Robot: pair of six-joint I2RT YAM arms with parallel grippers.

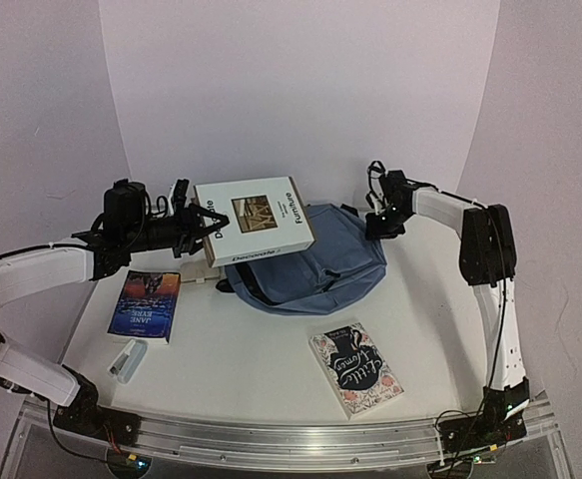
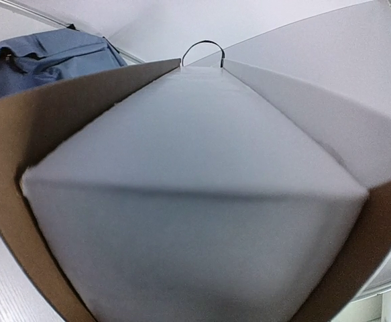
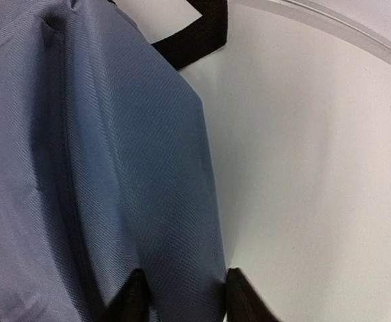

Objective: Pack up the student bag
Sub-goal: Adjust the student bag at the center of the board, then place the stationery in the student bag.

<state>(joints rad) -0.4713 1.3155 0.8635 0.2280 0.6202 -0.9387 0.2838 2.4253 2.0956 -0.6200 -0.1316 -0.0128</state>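
Far left on the table (image 1: 241, 379): Jane Eyre book (image 1: 146, 304) flat, dark cover w/ orange. A small white object (image 1: 128, 359) lies just in front of it; can't tell what it is.

Left gripper (image 1: 197, 226) reaches in from the left, clamped on the left edge of a big white book (image 1: 256, 220) w/ "Furniture" on the cover. The book is held flat, off the table, and its right half hangs over the left part of the student bag (image 1: 330, 261). In the left wrist view the book (image 2: 195, 201) fills nearly the whole frame and own fingers aren't visible. A corner of the bag (image 2: 41, 54) shows top left, beyond the book.

The student bag is soft slate-blue fabric, lying flat mid-table toward the back. A curved dark zip line runs across the front and black straps show at the left and top right. It's wider than any book here. Its left side sits under the held book, apart from it.

In front of the bag, well apart, a floral paperback (image 1: 355, 367) lies flat and angled.

Right gripper (image 1: 378, 228) sits at the bag's right rear corner. Wrist view: right gripper (image 3: 182, 302) is part-closed, a fold of the bag's (image 3: 81, 168) edge pinched between the two black fingertips (image 3: 131, 298), the fabric filling the gap. Black strap (image 3: 195, 33) at top, bare table (image 3: 316, 168) to the right.
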